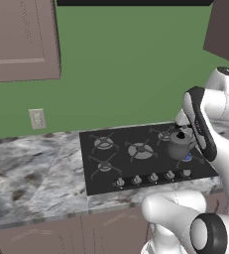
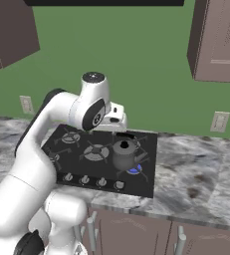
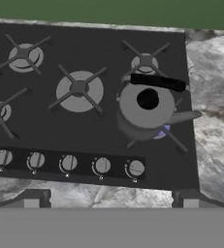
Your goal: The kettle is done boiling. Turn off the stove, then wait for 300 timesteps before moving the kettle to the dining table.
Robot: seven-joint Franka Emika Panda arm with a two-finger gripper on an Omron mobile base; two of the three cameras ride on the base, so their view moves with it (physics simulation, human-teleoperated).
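The kettle (image 3: 145, 114), squat and dark grey with its spout to the right, stands on the stove's front right burner, where a blue flame (image 3: 163, 131) shows under it. The stove (image 3: 99, 131) is a black glass cooktop with a row of silver knobs (image 3: 68, 163) along its near edge. My gripper (image 3: 111, 199) hangs open above the stove's front edge, its fingertips wide apart and holding nothing. From the right base camera, the gripper (image 2: 117, 125) is above and in front of the kettle (image 2: 125, 153). The kettle (image 1: 179, 145) is partly behind my arm. The dining table is out of view.
Marble counter (image 1: 31, 173) runs left and right (image 2: 196, 174) of the stove, above brown cabinet doors. A green wall with outlets (image 1: 37, 118) stands behind. Brown wall cabinets (image 2: 218, 40) hang overhead on both sides.
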